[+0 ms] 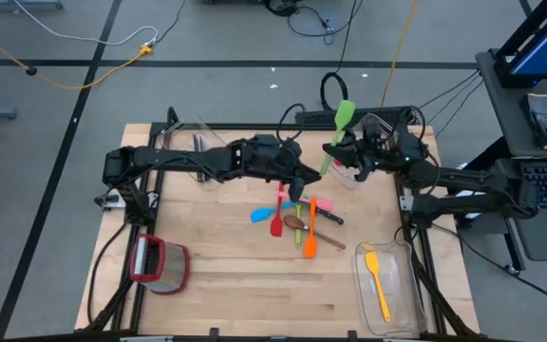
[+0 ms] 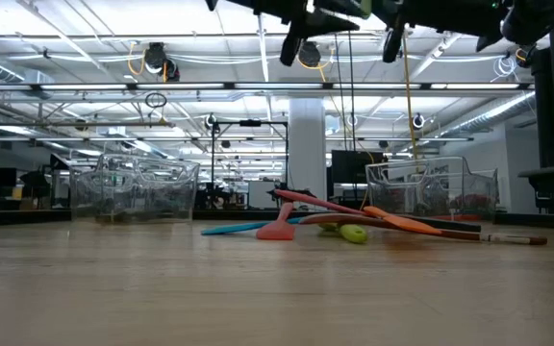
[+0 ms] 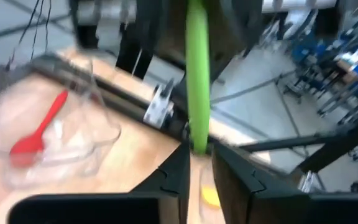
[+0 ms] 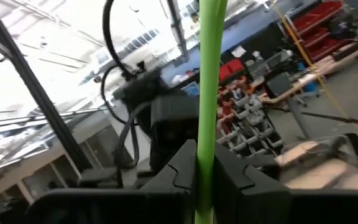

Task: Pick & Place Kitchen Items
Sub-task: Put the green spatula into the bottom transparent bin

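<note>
A green spatula (image 1: pixel 339 131) hangs in the air over the table's far middle, blade (image 1: pixel 345 112) toward the far edge. My right gripper (image 1: pixel 333 150) is shut on its handle. My left gripper (image 1: pixel 309 182) reaches in from the left, slightly open, with the handle's free end (image 3: pixel 197 140) between its fingertips. A pile of utensils (image 1: pixel 297 223), blue, red, pink, orange and a wooden spoon, lies on the table's middle. A yellow spatula (image 1: pixel 376 280) lies in a clear bin (image 1: pixel 402 309) at the near right. My right gripper pinches the green handle (image 4: pixel 206 163) between its two fingers, partway along its length, with the fingers across it. The spatula is clear of the table, its blade end rising past the fingers. My left gripper has the handle's end (image 3: pixel 197 144) between its fingertips; whether they touch it I cannot tell.
A clear bin (image 3: pixel 55 146) with a red spoon (image 3: pixel 37 132) stands on the far side below the grippers. Another clear bin (image 1: pixel 198 152) is at the far left. A red-rimmed clear container (image 1: pixel 160 266) sits at the near left. Bare wood lies along the near edge.
</note>
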`<state>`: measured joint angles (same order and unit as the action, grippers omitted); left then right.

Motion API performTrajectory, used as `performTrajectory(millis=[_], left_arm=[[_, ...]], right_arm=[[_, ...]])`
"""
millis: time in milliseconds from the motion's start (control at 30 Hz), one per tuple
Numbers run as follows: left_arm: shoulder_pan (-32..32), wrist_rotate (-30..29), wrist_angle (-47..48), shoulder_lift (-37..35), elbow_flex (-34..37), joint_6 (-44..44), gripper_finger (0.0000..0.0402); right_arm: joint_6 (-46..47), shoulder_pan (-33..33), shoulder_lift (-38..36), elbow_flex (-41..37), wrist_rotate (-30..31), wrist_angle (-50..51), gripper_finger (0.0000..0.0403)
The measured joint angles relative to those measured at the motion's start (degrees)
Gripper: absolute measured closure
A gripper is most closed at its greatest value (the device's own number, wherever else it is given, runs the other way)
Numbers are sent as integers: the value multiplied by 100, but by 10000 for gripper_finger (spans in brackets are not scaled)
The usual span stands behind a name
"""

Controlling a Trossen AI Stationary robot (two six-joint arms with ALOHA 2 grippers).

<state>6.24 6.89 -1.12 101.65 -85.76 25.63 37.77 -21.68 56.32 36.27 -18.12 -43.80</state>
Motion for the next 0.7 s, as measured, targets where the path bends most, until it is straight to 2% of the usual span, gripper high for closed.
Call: performTrajectory(millis=[300, 467, 600, 700], left_arm=[[-33, -192, 1457, -1, 0, -56, 288], [-31, -752, 1948, -1, 0, -326, 278], [1, -1127, 1965, -2, 0, -424, 278], [25, -1394, 1978, -2, 0, -557, 277]], right_arm=[[-8, 1, -1339, 0, -165, 1957, 390], [552, 3, -2046, 0, -1122, 3357, 390], [1495, 26, -2358, 0, -1930, 4225, 390], [2196, 200, -2506, -2, -2308, 4694, 390]])
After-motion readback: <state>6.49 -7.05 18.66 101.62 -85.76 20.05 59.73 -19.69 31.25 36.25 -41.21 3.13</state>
